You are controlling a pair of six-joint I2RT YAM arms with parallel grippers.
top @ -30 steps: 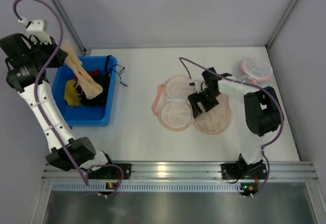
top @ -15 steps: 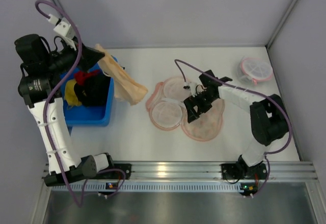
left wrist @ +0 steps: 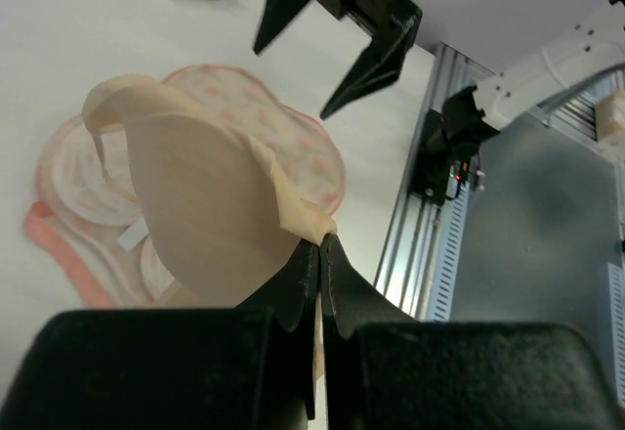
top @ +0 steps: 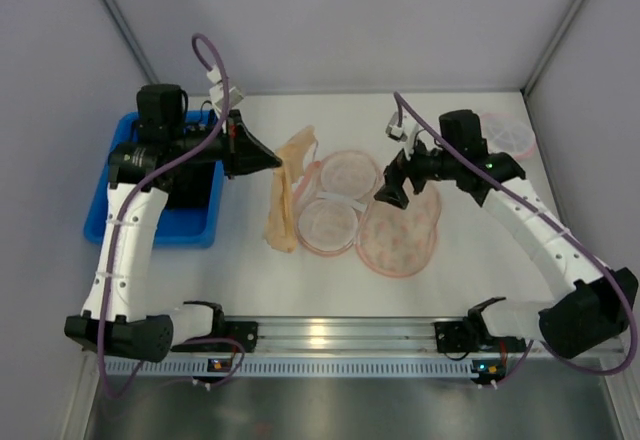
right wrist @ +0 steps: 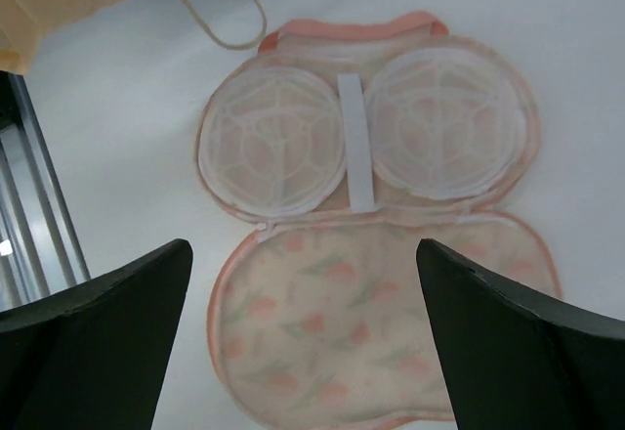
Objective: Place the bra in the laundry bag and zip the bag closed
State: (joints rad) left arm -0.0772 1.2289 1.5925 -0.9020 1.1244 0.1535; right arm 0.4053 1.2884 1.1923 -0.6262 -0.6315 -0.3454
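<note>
Toward the left edge of the top view sits a blue bin [top: 185,232]. Just right of it, our left end effector [top: 268,162] is pinched tight on one edge of the bra [top: 285,195]. The bra hangs down in the air above the table [top: 250,260], just beside the left rim of the laundry bag [top: 400,235]. We judge this edge grip lets the cups drape over the pouch. The bag lies unzipped at centre, its mesh-cupped half folded out leftward, ready to receive. Above it, our right end effector [top: 392,188] hovers, fingers spread wide and holding nothing, probably placed to take hold of the bra.
</note>
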